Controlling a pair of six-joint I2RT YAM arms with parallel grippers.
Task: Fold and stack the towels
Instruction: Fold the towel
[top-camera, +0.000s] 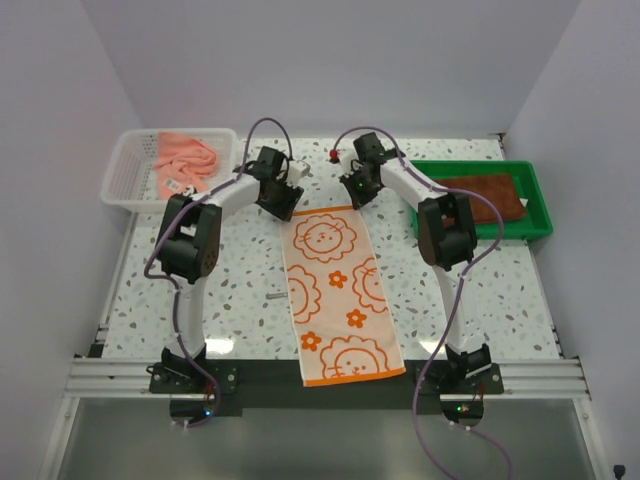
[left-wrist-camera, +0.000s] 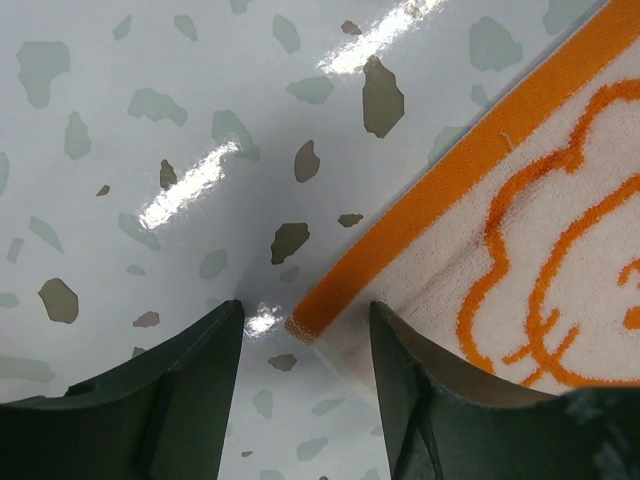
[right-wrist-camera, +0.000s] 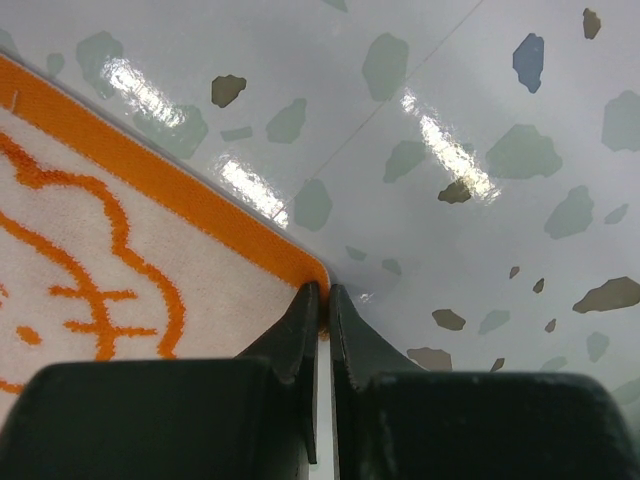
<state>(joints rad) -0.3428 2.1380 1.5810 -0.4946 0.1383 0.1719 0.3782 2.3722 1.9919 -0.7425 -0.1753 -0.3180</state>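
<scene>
A white towel with an orange border and orange flower pattern (top-camera: 335, 290) lies spread out flat along the middle of the table. My left gripper (top-camera: 283, 203) is at its far left corner. In the left wrist view the gripper (left-wrist-camera: 305, 320) is open, with the corner of the towel (left-wrist-camera: 520, 230) between its fingers. My right gripper (top-camera: 356, 195) is at the far right corner. The right wrist view shows it (right-wrist-camera: 325, 295) shut, pinching the orange corner edge of the towel (right-wrist-camera: 120, 260).
A white mesh basket (top-camera: 125, 170) at the back left holds a crumpled salmon pink towel (top-camera: 185, 160). A green tray (top-camera: 540, 210) at the back right holds a folded dark brown towel (top-camera: 490, 195).
</scene>
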